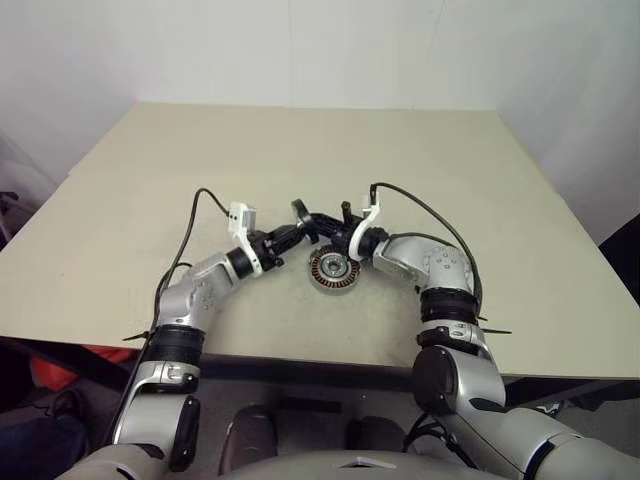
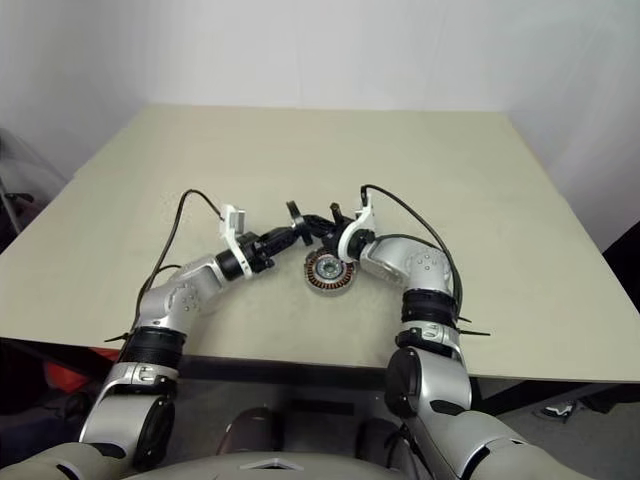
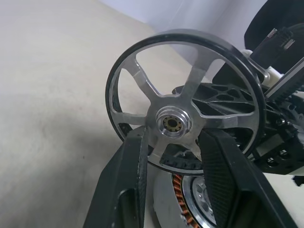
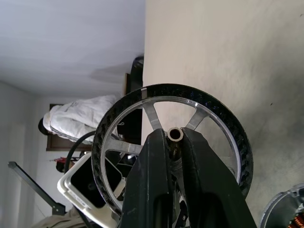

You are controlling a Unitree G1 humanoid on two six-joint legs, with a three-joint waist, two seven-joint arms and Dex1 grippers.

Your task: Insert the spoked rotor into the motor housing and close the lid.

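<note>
Rotor (image 3: 183, 102) hanging edge-up just above housing (image 1: 332, 269), right gripper (image 4: 175, 142) pinching its hub, left gripper (image 3: 173, 142) straddling its hub, contact unclear. Best lay it flat, centre hub over silver core, lower squarely.

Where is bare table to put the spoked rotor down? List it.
Free: the table behind both end effectors to its far edge, and the wide strips left and right of the arms. Crowded: the middle, where the spoked rotor hangs above the motor housing.
</note>
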